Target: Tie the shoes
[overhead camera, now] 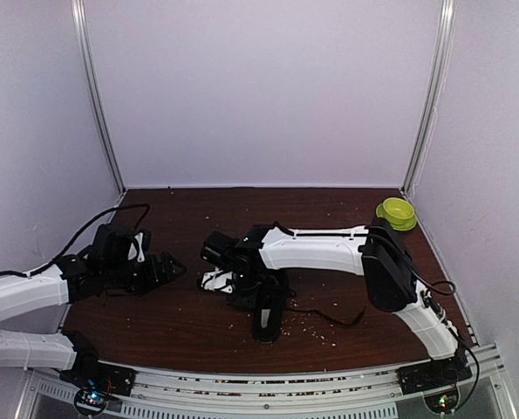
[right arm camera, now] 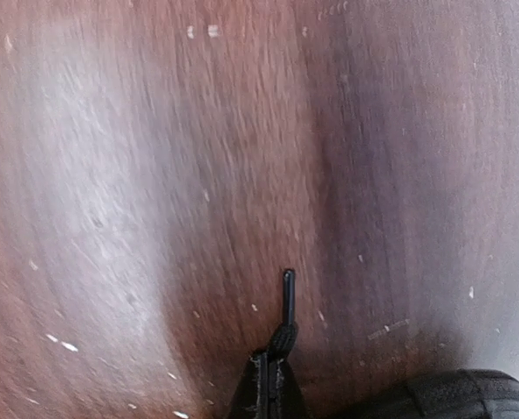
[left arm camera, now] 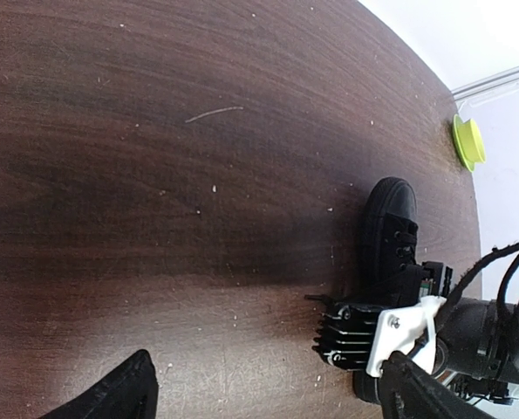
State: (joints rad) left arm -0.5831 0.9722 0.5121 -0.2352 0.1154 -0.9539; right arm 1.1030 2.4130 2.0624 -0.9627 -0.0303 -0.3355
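R pincer (right arm camera: 268,384) is seen shut at bottom centre of its wrist view, w/ a thin black lace (right arm camera: 287,292) pinched btw. the fingers and the stiff rounded tip poking upward. L pincer (left arm camera: 268,397) is held wide, nothing gripped. The matte black sneaker (left arm camera: 390,229), w/ smooth rounded toe cap, is laid mid-right in the L wrist view on the dark wood-grain table (left arm camera: 154,175), which is flecked w/ pale crumbs (left arm camera: 214,188). A round lime-green bowl (left arm camera: 468,142) is set upper right.

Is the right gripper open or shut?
Shut: the right gripper has its jaws pressed together on a thin black lace, whose tip sticks out beyond them.
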